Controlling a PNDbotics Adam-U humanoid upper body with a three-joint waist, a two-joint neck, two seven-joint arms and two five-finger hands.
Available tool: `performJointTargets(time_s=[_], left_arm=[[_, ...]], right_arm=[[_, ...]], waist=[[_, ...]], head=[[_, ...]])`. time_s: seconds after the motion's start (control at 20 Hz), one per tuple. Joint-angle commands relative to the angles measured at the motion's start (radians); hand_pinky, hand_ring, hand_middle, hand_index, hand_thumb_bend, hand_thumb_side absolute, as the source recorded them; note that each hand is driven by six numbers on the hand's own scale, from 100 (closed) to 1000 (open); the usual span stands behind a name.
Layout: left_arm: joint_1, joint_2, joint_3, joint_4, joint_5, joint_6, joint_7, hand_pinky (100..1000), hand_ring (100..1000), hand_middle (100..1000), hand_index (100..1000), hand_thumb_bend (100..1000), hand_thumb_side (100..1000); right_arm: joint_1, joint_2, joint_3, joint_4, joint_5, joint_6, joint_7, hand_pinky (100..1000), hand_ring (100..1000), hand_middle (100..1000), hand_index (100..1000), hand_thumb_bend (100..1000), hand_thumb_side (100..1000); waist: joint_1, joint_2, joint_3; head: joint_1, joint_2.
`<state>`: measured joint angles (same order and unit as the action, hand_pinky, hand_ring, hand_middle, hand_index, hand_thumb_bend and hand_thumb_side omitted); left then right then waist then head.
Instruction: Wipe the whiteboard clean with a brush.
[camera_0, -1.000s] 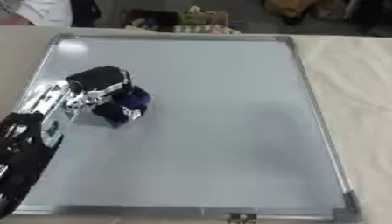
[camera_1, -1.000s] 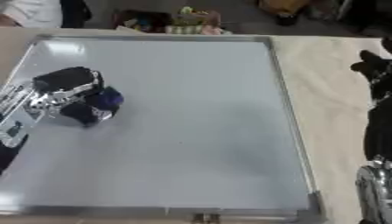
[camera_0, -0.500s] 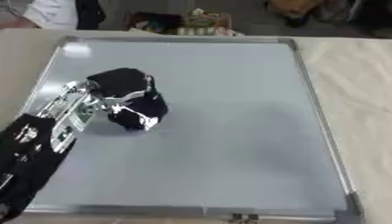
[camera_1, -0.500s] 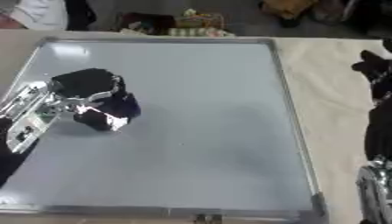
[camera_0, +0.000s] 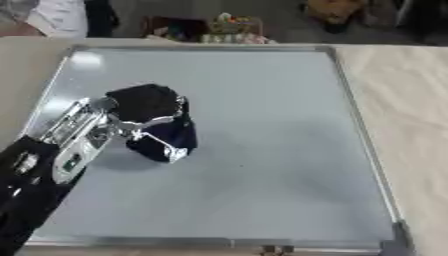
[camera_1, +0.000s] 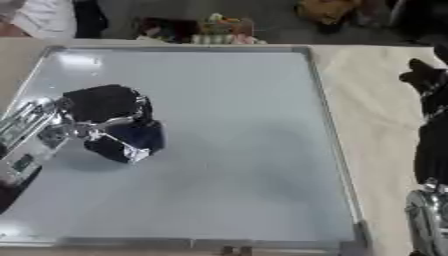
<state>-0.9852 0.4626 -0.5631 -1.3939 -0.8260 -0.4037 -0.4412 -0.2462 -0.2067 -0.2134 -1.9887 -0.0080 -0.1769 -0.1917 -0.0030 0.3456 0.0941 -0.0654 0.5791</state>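
I have the left robot hand (camera_0: 144, 107) out over the whiteboard (camera_0: 262, 90), left of the frame's middle, with its fingers curled round the brush (camera_0: 166, 140), a dark blue block held down against the board face. The arm runs in from the lower left corner of the frame, silver at the wrist and black below.

My read is that I'm mid-wipe: the brush sits on the board, in the left half, about halfway up. I can't pick out any clear ink marks on the grey surface; there is a bright glare patch in the upper left corner and a faint darker patch towards the middle right that may be only a shadow, so I can't tell how much is left to clean.

The right robot hand (camera_1: 424, 82) shows only at the right edge of the right eye view, over the tan worktop (camera_1: 385, 130) beside the board's frame, apart from it. I can't tell how its fingers are set.

For the next stroke I judge I should keep the brush flat on the surface and sweep it across towards the centre and right, then work the lower strip, staying inside the metal frame so the brush doesn't catch its edge.
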Motion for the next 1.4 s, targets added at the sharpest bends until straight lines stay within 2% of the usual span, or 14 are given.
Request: performJointTargets(time_s=[0.05, 0.15, 0.3, 0.75, 1.4], left_arm=[[-0.010, 0.032, -0.004, -0.049, 0.030, 0.008, -0.027, 316, 424, 218, 384, 100, 662], [0.007, 0.035, -0.032, -0.063, 0.051, 0.001, -0.048, 307, 419, 215, 388, 100, 698], [0.020, 0.034, -0.055, -0.079, 0.087, 0.023, -0.085, 295, 412, 211, 393, 100, 717], [0.024, 0.047, -0.045, -0.151, 0.203, 0.115, -0.161, 276, 399, 201, 397, 100, 717], [0.013, 0.068, -0.039, -0.306, 0.364, 0.181, -0.228, 255, 385, 188, 405, 100, 706]], right_arm=[[-0.007, -0.014, 0.001, -0.011, -0.005, 0.001, -0.001, 899, 861, 547, 885, 116, 1000], [-0.009, -0.015, 0.003, -0.011, -0.006, 0.001, 0.000, 899, 861, 547, 885, 115, 1000], [-0.009, -0.015, 0.003, -0.011, -0.007, 0.000, 0.000, 899, 860, 547, 885, 116, 1000], [-0.008, -0.015, 0.005, -0.011, -0.009, -0.001, 0.002, 898, 859, 547, 885, 116, 1000], [-0.006, -0.015, 0.005, -0.011, -0.010, -0.001, 0.002, 898, 856, 546, 884, 117, 1000]], waist=[[0.000, -0.023, -0.001], [-0.001, -0.023, 0.001], [-0.002, -0.025, 0.001], [-0.005, -0.029, 0.005], [-0.006, -0.030, 0.007]], head=[[-0.005, -0.006], [-0.008, -0.002], [-0.013, 0.000], [-0.019, -0.002], [-0.014, -0.009]])
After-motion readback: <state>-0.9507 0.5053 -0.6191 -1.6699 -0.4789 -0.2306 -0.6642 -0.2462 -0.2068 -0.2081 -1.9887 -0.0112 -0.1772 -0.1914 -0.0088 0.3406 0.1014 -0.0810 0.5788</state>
